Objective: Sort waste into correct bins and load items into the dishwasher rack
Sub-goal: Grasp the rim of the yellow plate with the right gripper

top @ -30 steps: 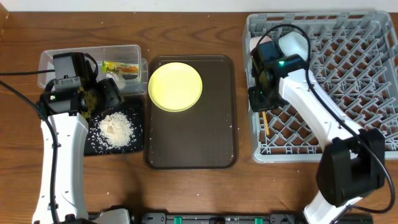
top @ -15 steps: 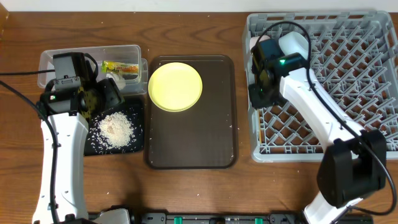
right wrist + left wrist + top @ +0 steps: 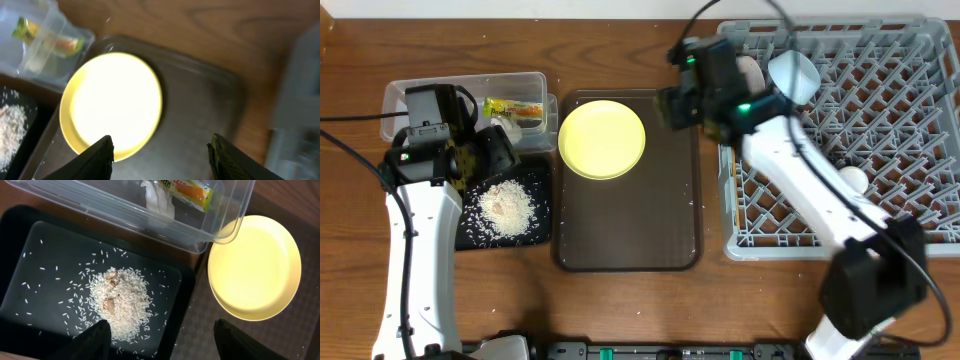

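Above the brown tray (image 3: 205, 120), the right end effector (image 3: 161, 146) hangs wide and empty near the yellow plate (image 3: 112, 102); plate-loading step; next, probably, grip its rim.

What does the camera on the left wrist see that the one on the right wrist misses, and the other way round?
Only the left wrist view: the left side of the black tray. Only the right wrist view: a blurred edge of the grey dishwasher rack. Both: the yellow plate, the snack wrapper and the crumpled white paper scrap in the clear tub, and some of the rice.
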